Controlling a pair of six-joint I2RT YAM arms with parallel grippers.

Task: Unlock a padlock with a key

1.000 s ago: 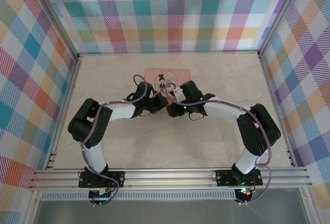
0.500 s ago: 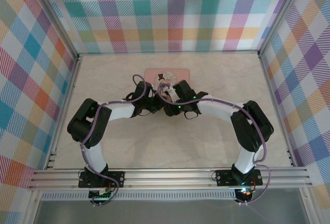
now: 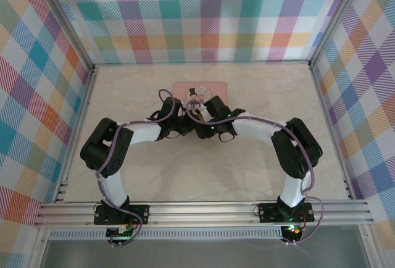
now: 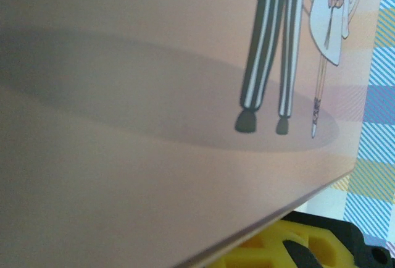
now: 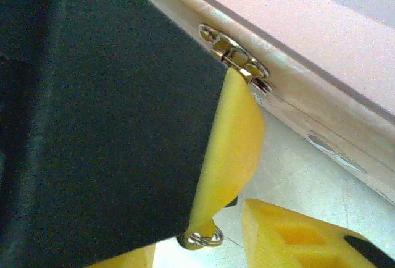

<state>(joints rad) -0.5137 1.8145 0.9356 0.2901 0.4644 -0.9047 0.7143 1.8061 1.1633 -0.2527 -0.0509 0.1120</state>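
Though smooth, pink tin by right pincer

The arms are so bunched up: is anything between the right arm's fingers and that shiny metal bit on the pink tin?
Yes. In the right wrist view a black block with a curved yellow edge lies between the fingers and the silvery fitting on the pink tin, touching it. Padlock or clasp, unclear.

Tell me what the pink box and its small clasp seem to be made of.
The pink box is probably thin printed metal: smooth satin lid, crisp rolled rim; coated card is possible. The clasp looks like bare polished metal, silvery with bright glints.
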